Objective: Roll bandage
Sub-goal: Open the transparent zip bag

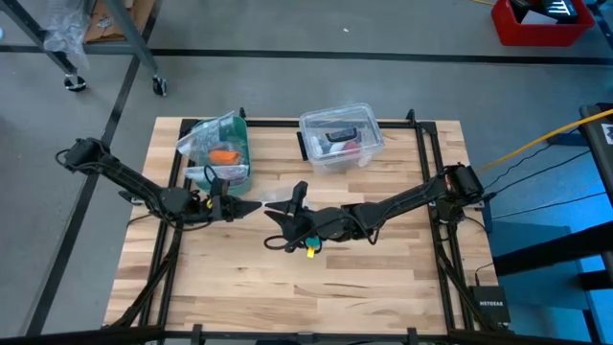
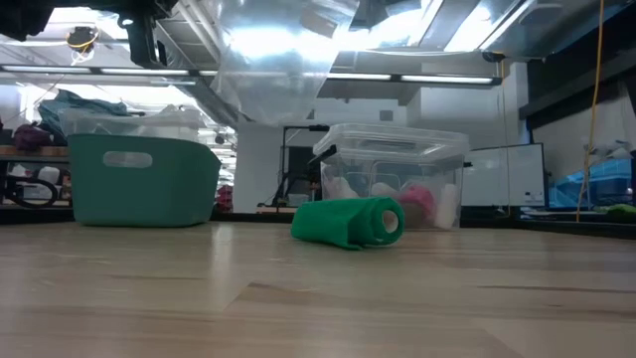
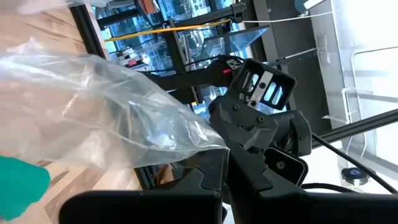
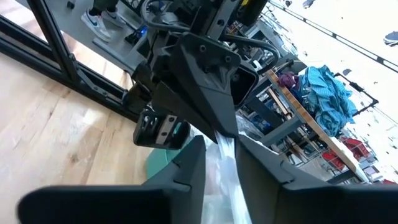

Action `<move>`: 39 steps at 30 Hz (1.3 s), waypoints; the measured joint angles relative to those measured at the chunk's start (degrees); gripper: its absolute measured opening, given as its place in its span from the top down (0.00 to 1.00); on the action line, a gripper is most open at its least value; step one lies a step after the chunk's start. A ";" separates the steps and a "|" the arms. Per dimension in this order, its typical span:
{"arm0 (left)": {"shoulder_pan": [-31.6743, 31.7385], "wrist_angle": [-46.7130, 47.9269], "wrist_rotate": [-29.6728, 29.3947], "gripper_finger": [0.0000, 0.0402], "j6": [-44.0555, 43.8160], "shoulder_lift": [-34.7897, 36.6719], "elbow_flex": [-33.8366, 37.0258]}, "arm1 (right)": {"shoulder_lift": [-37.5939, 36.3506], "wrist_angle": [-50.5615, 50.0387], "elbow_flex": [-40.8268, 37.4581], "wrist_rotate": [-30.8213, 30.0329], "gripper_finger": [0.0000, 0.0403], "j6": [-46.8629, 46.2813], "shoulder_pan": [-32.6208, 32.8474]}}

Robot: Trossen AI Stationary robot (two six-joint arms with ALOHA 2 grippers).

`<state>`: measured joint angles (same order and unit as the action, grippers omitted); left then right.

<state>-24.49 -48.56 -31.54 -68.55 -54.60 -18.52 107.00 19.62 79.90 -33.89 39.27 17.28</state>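
Two grippers meet over the middle of the table, and the left one pinches a clear plastic bag (image 3: 112, 124) while the right one is still closing on it. In the left wrist view the left gripper (image 3: 225, 163) has its fingers closed on a corner of the bag. In the right wrist view the right gripper (image 4: 221, 155) has a strip of the same film between its still-parted fingers, with the left arm's wrist close in front of it. From above, the left gripper (image 1: 251, 205) reaches in from the left edge and the right gripper (image 1: 287, 213) from the right, their tips near each other with the film stretched between them.

The bandage (image 2: 350, 222) lies on the wooden table (image 2: 318, 298) as a green roll. In the low view it rests on its side, its long axis flat on the wood and running roughly across the picture, with the open spiral end turned to the right and slightly toward the camera. It is free of both grippers, which hang above it. A bit of teal also shows at the edge of the left wrist view.

Behind the roll stands a clear lidded box (image 2: 393, 174). To the left is a teal bin (image 2: 139, 179), which in the high view holds an orange item (image 1: 223, 154).
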 joint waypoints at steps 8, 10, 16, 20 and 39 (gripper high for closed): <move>-0.02 -0.22 -0.01 1.00 0.00 -0.01 0.00 | 0.00 -0.08 0.00 -2.45 0.84 0.04 -0.02; -0.02 -0.39 -0.01 1.00 0.00 -0.01 0.00 | 0.00 -0.09 0.00 -3.46 0.84 0.04 -0.04; -0.02 -0.57 -0.01 1.00 -0.23 0.01 0.00 | 0.00 -0.11 0.00 -4.08 0.84 0.07 -0.04; -0.02 -0.57 -0.01 1.00 -0.28 -0.01 0.00 | 0.00 -0.13 0.00 -4.09 0.84 0.07 -0.04; -0.02 -0.61 0.01 1.00 -0.42 0.00 0.00 | 0.00 -0.09 0.00 -4.09 0.84 -2.86 -0.05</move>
<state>-24.51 -49.16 -31.53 -68.97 -54.59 -18.52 107.00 19.53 79.90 -37.98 36.40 17.23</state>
